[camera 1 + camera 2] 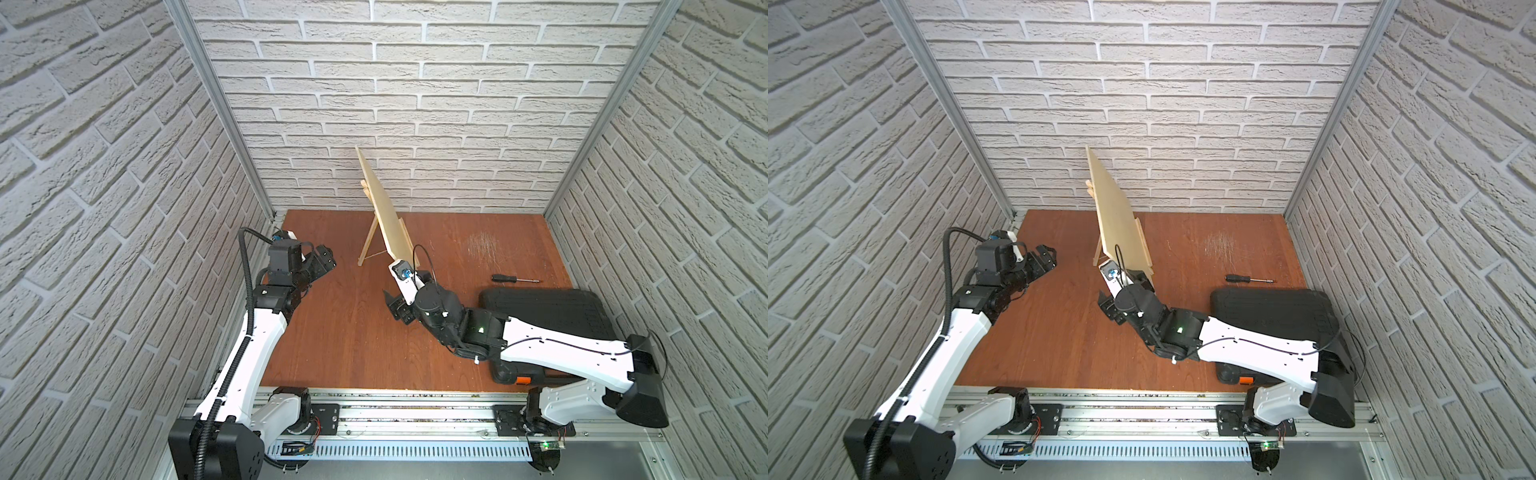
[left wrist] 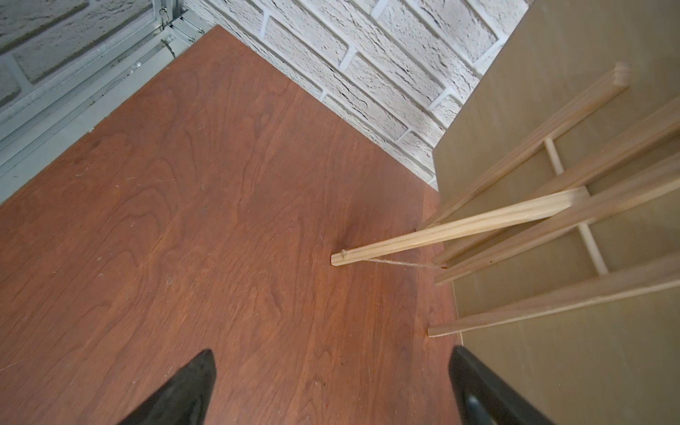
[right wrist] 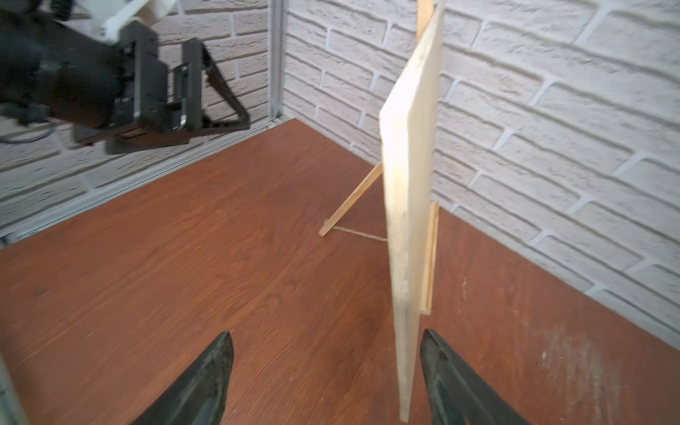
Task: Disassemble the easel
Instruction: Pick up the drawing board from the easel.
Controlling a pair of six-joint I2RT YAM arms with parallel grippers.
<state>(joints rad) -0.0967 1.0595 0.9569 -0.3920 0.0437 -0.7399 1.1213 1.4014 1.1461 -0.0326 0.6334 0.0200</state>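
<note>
Two arms reach in low. The left gripper (image 2: 331,349) hangs over the table (image 1: 332,332) facing the back of the easel (image 1: 369,243), fingers fully spread and empty. The right gripper (image 3: 326,333) has its fingers apart astride the edge of the board (image 3: 408,184), unclamped. The easel stands rear centre, carrying the board, with bare tabletop in front. The black case (image 1: 548,309) is shut, contents unseen, with a screwdriver (image 1: 513,279) just beside it.

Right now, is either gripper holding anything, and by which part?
Nothing is held yet. The right gripper straddles the board's near edge, low down, with a gap on one side. The left gripper is open and empty.
</note>
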